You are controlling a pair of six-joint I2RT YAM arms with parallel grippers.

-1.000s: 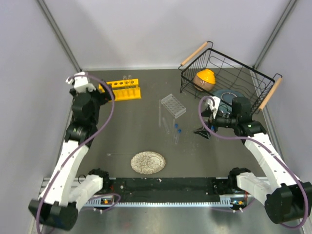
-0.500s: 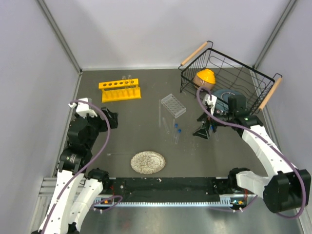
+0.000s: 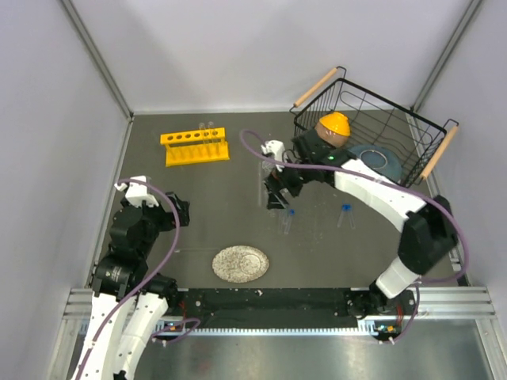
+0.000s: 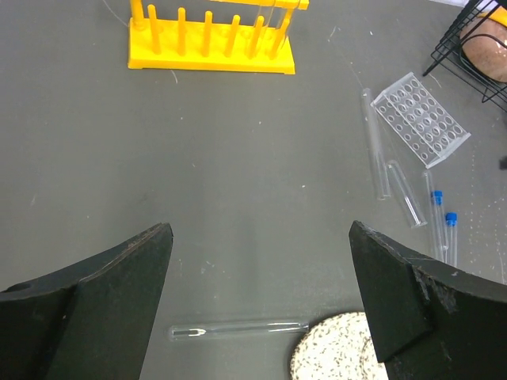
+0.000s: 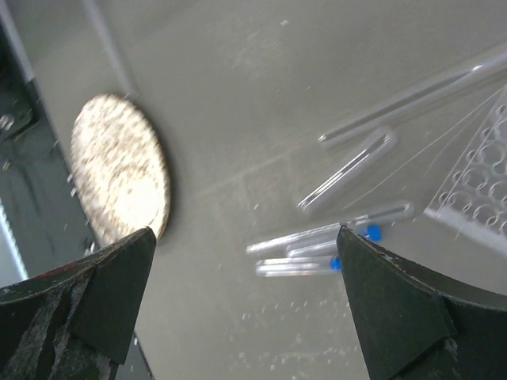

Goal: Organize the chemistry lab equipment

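Note:
The yellow tube rack (image 3: 194,146) stands at the far left, with two test tubes in its right end; it also shows in the left wrist view (image 4: 212,39). The clear grid rack (image 4: 420,119) lies mid-table with three test tubes (image 4: 372,142) and two blue-capped vials (image 4: 444,226) beside it. One test tube (image 4: 238,328) lies beside the plate. Two more blue-capped vials sit together to the right. My left gripper (image 3: 178,210) is open and empty, above the lone tube. My right gripper (image 3: 277,190) is open and empty over the vials (image 5: 317,265).
The round speckled plate (image 3: 240,264) sits near the front edge. The black wire basket (image 3: 412,150) with wooden handles stands at the far right, holding an orange-topped object (image 3: 333,127) and a dark round item. Grey walls enclose the table on three sides.
My left arm pulled back from the yellow rack toward the near left. My right arm swung left from beside the basket to the tube cluster; two blue-capped vials now show where it was.

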